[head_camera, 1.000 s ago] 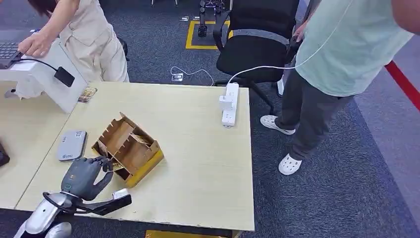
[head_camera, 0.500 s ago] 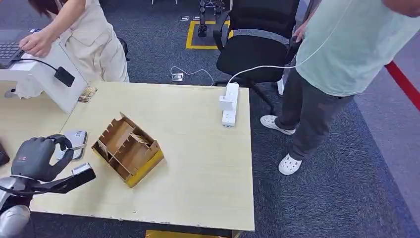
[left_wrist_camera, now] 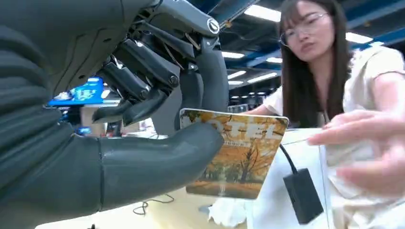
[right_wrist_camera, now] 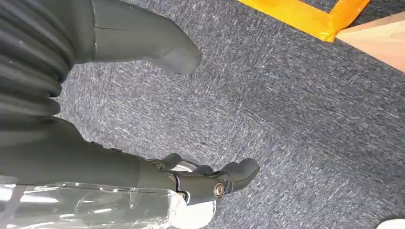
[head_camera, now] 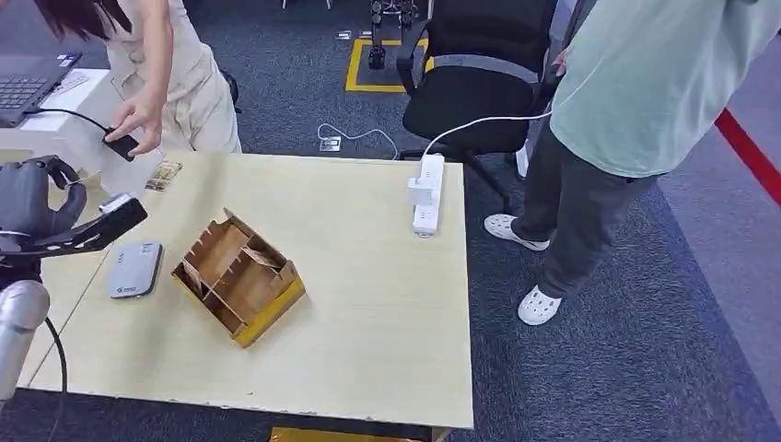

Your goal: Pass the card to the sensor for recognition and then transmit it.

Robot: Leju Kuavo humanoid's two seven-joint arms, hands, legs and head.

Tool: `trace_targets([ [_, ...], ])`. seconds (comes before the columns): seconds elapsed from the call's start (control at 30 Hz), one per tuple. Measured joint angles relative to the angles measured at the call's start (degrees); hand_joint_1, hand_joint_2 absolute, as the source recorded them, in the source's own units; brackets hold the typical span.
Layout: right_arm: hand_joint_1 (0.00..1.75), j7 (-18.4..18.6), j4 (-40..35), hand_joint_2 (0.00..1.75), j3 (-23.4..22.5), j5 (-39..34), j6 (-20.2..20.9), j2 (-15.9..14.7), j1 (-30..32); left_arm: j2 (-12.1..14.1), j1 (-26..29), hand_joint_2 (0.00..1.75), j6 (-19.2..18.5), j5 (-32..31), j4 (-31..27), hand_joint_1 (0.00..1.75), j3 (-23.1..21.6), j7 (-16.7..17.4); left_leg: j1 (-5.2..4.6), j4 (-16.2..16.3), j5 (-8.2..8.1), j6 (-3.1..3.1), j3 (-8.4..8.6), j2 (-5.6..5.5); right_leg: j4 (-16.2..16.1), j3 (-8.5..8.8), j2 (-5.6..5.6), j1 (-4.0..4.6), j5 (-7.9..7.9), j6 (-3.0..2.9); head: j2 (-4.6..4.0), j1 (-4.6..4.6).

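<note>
- The card (left_wrist_camera: 239,152), printed with orange autumn trees and pale lettering across its top edge, sat pinched in the left hand (left_wrist_camera: 143,114) between the thick grey thumb and the darker fingers (left_wrist_camera: 143,67).
- Most of the card's face stood free beyond the thumb tip, tilted slightly in the left wrist view.
- In the head view the left hand (head_camera: 32,198) hung raised at the table's far-left side, above and apart from the tabletop; the card itself was too small to make out there.
- The sensor (head_camera: 134,269), a flat grey pad, lay on the pale wooden table (head_camera: 368,313) below and to the right of that hand, not touching it.
- Just beside the sensor stood a brown cardboard divider box (head_camera: 239,274) with a yellow lower edge, set at an angle.
- A white power strip (head_camera: 425,191) lay near the table's far edge, its cable trailing off toward a black office chair (head_camera: 483,74).
- A person in beige (head_camera: 175,64) leaned in at the far-left corner, one hand on a small black device (head_camera: 120,143) on a cable.
- A second person in a pale green shirt (head_camera: 645,83) stood on the carpet to the right of the table.
- The right hand (right_wrist_camera: 191,176) hung over blue-grey carpet, fingers loosely apart, holding nothing.
</note>
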Motion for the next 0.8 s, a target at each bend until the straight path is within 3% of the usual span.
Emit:
trace_targets([
  [0.43,0.0,0.15,0.02,1.75,0.0,-0.55,-0.28,0.09,0.1,-2.43,-7.9,1.75,3.96,-1.2,9.9,1.75,-2.36,1.03,-0.01,0.0,-0.04,-0.05,-0.07,0.18,-0.01,-0.14,0.15,0.0,0.0,-0.01,0.0,0.0],
  [0.5,0.0,0.17,0.02,1.75,0.0,-0.66,-0.37,0.11,0.19,-2.97,-9.07,1.75,4.22,-1.25,11.21,1.59,-2.88,1.01,-0.01,0.0,-0.04,-0.06,-0.07,0.2,-0.01,-0.15,0.18,0.0,0.0,-0.01,0.0,0.02],
  [0.53,0.0,0.17,0.02,1.75,0.0,-0.66,-0.37,0.11,0.2,-3.21,-9.45,1.75,4.28,-1.25,11.82,1.75,-3.19,1.03,-0.01,0.0,-0.04,-0.06,-0.07,0.2,-0.01,-0.15,0.18,0.0,0.0,-0.01,0.0,0.0],
  [0.57,0.0,0.15,0.02,1.75,-0.02,-0.68,-0.37,0.11,0.2,-3.43,-9.56,1.75,4.35,-1.22,12.13,1.5,-3.5,1.01,-0.01,0.0,-0.04,-0.06,-0.06,0.21,0.0,-0.15,0.21,0.0,0.0,-0.01,0.0,0.02],
  [0.6,0.0,0.15,0.02,1.75,0.0,-0.68,-0.37,0.11,0.2,-3.5,-9.56,1.75,4.35,-1.12,12.19,0.33,-3.65,0.98,-0.01,0.0,-0.04,-0.06,-0.06,0.23,0.0,-0.16,0.26,0.0,0.0,-0.01,0.0,0.0],
  [0.63,0.0,0.15,0.02,1.75,-0.02,-0.68,-0.37,0.11,0.23,-3.72,-9.57,1.75,4.35,-1.05,12.3,0.0,-3.71,0.98,-0.01,0.0,-0.05,-0.06,-0.07,0.28,0.0,-0.17,0.29,0.0,0.0,-0.01,0.0,0.0],
  [0.8,0.0,0.17,0.02,1.75,-0.02,-0.68,-0.35,0.11,0.24,-3.78,-9.59,1.75,4.41,-0.74,12.91,0.0,-3.98,0.81,-0.01,0.0,-0.05,-0.06,-0.08,0.32,0.0,-0.2,0.34,0.0,0.0,-0.01,0.0,0.0],
])
